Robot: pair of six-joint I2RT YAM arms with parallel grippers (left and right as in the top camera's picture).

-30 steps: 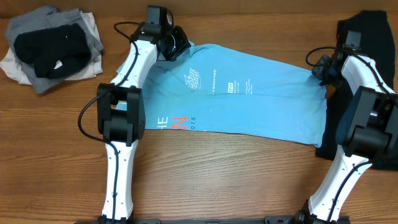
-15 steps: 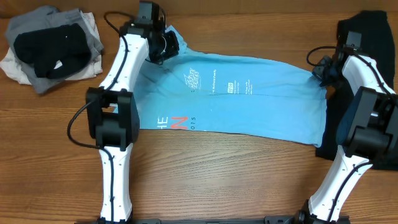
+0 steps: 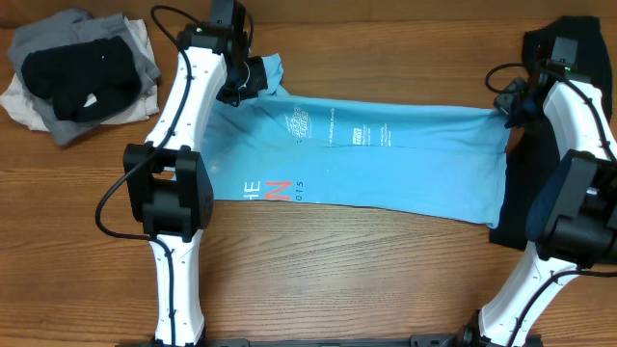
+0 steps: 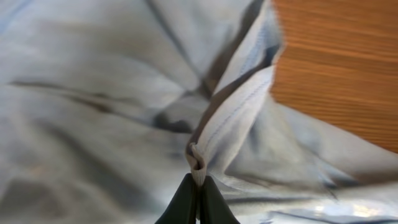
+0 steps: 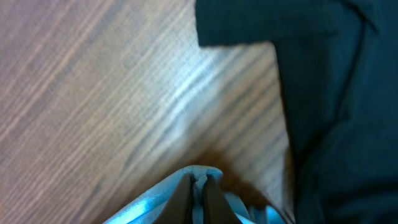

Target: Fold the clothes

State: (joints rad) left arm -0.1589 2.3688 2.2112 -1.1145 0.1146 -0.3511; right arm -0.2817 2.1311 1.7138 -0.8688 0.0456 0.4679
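The sky-blue T-shirt lies stretched across the middle of the wooden table, with its white print and red-and-white lettering facing up. The left gripper is pinched tight on a stitched hem at the shirt's far-left corner, and a small fold of cloth stands between the tips of its 2 fingers. The right gripper is clamped on a bunched blue edge at the shirt's far-right corner. Between the 2 grips the far edge runs taut and nearly straight. A black garment lies along the table's right side, beside and under the right arm and just beside the shirt. A pile of grey, white and black clothes sits at the far-left corner, well apart from the shirt.
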